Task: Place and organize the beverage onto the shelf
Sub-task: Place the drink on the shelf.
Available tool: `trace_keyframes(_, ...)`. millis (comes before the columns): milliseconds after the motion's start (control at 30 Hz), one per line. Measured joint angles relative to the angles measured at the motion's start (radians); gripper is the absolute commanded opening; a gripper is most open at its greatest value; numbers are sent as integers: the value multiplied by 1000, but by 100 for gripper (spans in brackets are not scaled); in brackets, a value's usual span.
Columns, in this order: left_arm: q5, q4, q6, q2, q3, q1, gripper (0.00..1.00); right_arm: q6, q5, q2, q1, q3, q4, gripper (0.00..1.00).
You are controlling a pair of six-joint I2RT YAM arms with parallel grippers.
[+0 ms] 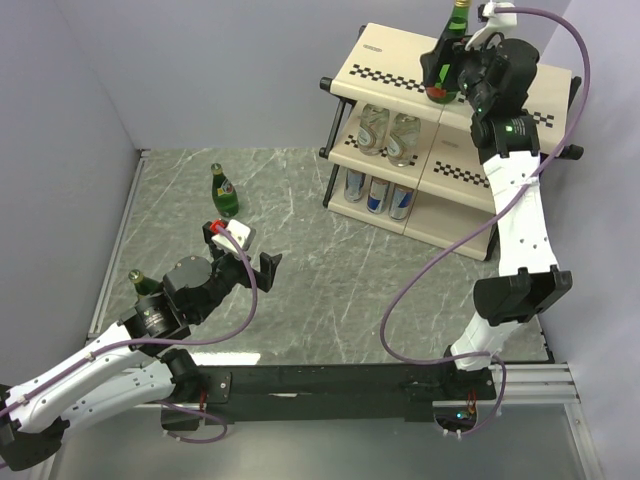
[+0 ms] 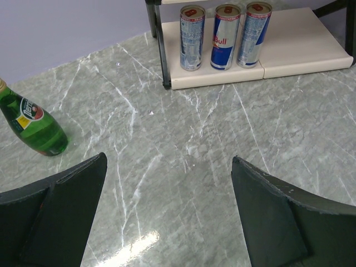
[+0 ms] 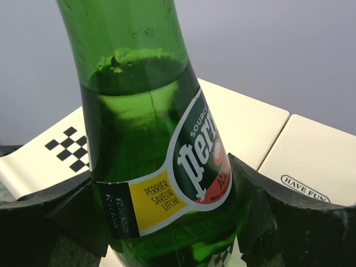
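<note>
My right gripper is shut on a green glass bottle with a yellow-and-red label, held upright over the top board of the shelf. Two clear bottles stand on the middle board. Three silver-and-blue cans stand on the bottom board, also in the left wrist view. A second green bottle stands on the table, at the left of the left wrist view. A third green bottle stands behind my left arm. My left gripper is open and empty over the table.
The marble table lies between lilac walls on the left and at the back. The shelf fills the far right corner. The black rail with the arm bases runs along the near edge.
</note>
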Motion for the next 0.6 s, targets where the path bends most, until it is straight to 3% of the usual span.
trace_keyframes(233,0,0,0,0,0,0,100,0,3,-33,0,-39,8,60)
trace_keyframes(600,0,0,0,0,0,0,99,-2,13,-46,0,-58,17,78)
